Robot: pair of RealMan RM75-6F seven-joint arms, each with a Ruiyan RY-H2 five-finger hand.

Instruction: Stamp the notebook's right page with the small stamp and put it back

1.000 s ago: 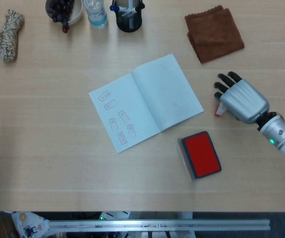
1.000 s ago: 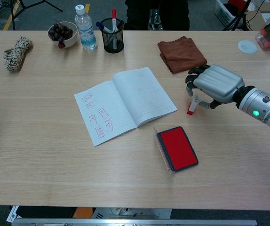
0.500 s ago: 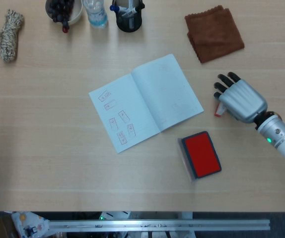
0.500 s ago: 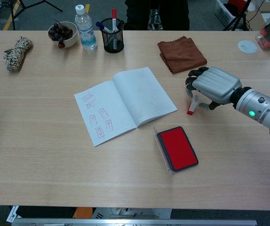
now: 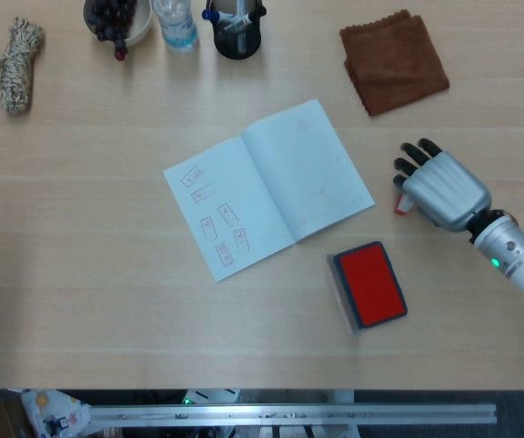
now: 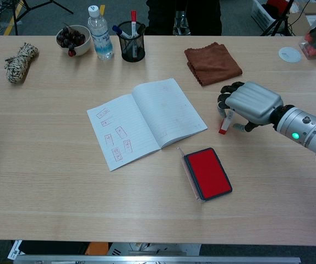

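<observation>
So from the head view, the right hand [image 5: 437, 187] sits over the small stamp [image 5: 402, 203], just right of the open notebook [image 5: 267, 187]. Chest view: fingers [image 6: 228, 92] curled around the stamp [image 6: 224, 124], ink pad [image 6: 207, 172] nearby; actual grip, can't tell
</observation>
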